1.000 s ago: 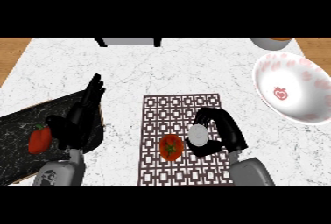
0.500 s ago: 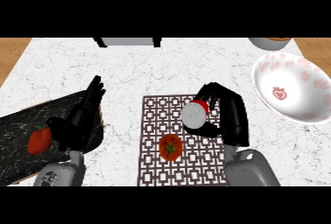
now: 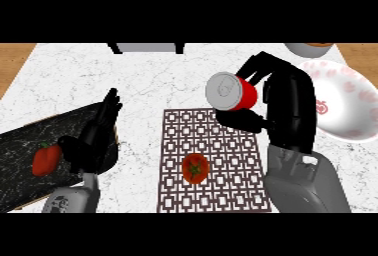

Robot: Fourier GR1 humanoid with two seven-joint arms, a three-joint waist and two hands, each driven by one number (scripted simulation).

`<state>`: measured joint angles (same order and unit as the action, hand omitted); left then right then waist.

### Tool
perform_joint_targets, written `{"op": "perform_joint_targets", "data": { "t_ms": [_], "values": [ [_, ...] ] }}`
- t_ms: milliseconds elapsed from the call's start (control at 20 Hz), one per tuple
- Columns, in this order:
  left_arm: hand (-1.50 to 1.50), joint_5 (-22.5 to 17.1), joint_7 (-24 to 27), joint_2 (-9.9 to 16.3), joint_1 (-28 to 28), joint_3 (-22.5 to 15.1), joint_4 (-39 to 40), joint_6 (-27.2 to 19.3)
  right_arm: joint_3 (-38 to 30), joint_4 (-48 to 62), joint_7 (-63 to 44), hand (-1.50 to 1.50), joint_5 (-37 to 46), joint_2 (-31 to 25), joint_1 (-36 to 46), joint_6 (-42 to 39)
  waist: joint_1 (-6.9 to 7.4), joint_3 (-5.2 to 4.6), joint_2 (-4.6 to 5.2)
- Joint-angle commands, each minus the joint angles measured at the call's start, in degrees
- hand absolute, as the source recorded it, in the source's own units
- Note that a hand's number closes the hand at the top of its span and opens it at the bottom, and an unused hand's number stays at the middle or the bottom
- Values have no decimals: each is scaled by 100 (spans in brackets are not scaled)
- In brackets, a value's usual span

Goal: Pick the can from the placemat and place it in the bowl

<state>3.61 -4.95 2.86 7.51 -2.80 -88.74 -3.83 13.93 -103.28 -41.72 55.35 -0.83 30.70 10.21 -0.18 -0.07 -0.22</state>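
A red can [image 3: 235, 91] with a silver lid hangs in the air above the far edge of the brown lattice placemat [image 3: 210, 165]. My right hand [image 3: 277, 97] is shut on it, fingers and thumb curled round its side. The white bowl [image 3: 341, 102] with red markings lies to the right of that hand, its left edge partly hidden by the hand. My left hand [image 3: 92, 142] stays open at the left, fingers up, over the edge of a dark board.
A tomato [image 3: 195, 168] lies on the placemat's near half. A red pepper [image 3: 44, 159] rests on the black marbled cutting board [image 3: 33, 145] at the left. Another bowl [image 3: 310, 48] shows at the far right corner, and a dark object [image 3: 146, 47] at the counter's back edge.
My right hand has lifted the can off the placemat and carried it up and to the right, nearer the bowl. The left hand has stayed still.
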Motion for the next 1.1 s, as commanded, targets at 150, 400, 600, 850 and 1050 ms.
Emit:
{"op": "perform_joint_targets", "data": {
  "t_ms": [150, 400, 600, 850, 1050],
  "values": [
    [0, -33, -105, 48, -204, -11, -344, 87, -914, -116, -678, 150, 45, -278, 1015, -811, 35, 5, 12],
    [0, -73, -211, 94, -155, 56, -402, 133, -1469, 1010, -627, 150, -43, -509, 1840, -829, 65, 5, 20],
    [0, -10, -313, 38, 156, 51, -198, 68, -1801, 1281, -314, 150, -119, -1068, 1610, -951, 45, 6, 22],
    [0, -90, 36, 92, 236, 171, 191, 196, -1735, 2045, 14, 150, 373, -1574, 1307, -965, 50, 4, 47],
    [0, 122, -268, -113, 227, -43, -114, -74, -2179, 2904, 712, 150, 236, -2031, 1265, -642, 78, 9, 43]
  ]
}}
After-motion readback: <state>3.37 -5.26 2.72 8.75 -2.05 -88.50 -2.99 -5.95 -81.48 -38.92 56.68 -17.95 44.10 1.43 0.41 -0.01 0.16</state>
